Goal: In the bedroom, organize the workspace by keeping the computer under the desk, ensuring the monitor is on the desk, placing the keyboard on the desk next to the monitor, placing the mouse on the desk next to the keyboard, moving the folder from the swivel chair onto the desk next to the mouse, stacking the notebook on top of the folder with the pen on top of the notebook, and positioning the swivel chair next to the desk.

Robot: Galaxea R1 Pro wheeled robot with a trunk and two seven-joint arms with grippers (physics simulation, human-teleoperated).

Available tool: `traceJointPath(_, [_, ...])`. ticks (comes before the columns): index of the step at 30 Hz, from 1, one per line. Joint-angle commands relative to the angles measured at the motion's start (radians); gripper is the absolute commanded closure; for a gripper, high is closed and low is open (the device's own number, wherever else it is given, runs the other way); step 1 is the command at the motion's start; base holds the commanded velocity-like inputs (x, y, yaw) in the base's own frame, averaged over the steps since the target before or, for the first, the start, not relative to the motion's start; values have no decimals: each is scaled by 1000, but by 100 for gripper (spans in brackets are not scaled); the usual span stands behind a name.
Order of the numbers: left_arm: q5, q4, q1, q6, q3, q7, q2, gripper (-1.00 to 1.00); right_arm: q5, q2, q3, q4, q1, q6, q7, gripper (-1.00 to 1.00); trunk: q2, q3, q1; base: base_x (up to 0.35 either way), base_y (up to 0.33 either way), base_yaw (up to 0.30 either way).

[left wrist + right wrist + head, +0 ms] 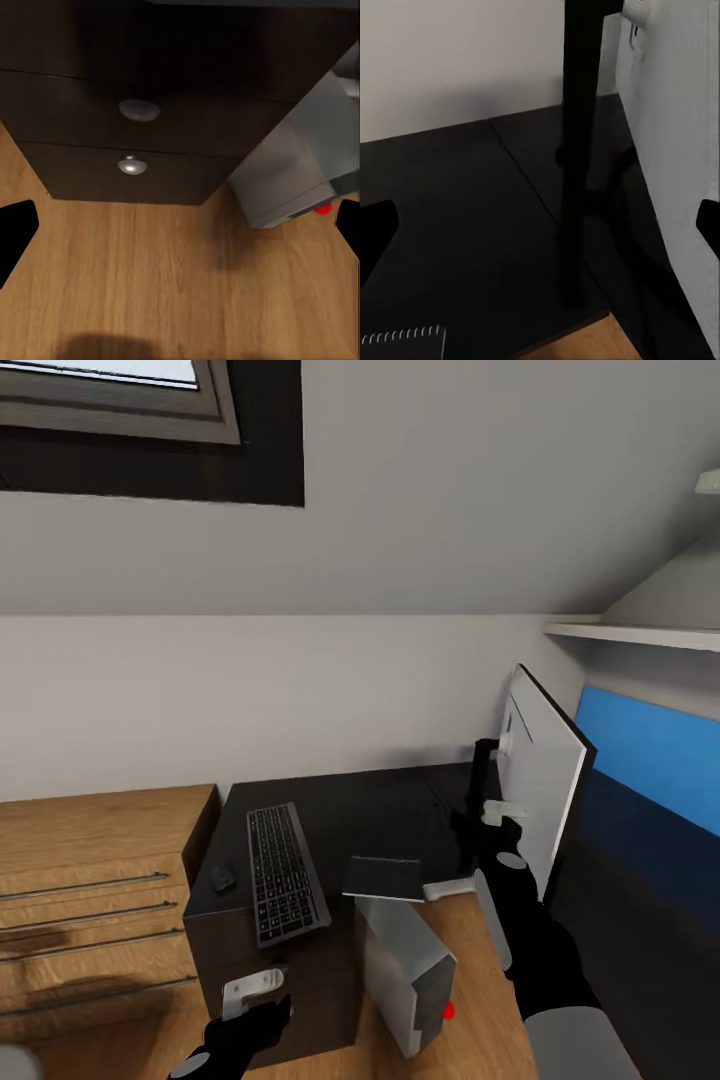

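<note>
Up close, the right gripper's (497, 812) fingers stand apart with nothing between them, poised just beside the monitor's (545, 785) black stand, presumably to grasp or steady the screen, which sits edge-on at the tabletop's (400, 810) far corner. Lower down, the left gripper (252, 992) hangs with fingers likewise spread and empty before the dark drawers (135, 112). Around them, keyboard (284, 872), mouse (221, 878) and notebook (384, 878) lie on the tabletop, while the computer (405, 960) leans on the floor beside the drawers.
</note>
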Motion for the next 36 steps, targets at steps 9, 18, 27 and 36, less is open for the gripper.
traceJointPath(9, [6,-4,-1,2,-1,5,5,-100,4,2,-1,-2,0,7,-1,-100,-1,8,0,0,0,-224])
traceJointPath(18, [2,-5,-1,2,-1,4,6,-100,3,2,-1,-1,8,7,-2,-100,-1,12,0,5,-13,-253])
traceJointPath(27, [2,-8,-1,2,-5,4,6,-100,4,2,-1,4,9,6,-1,-100,-1,12,0,63,-106,-35])
traceJointPath(36, [2,-8,-1,5,-10,2,3,-100,4,1,-1,5,13,6,-2,-100,-1,12,0,39,-114,-1])
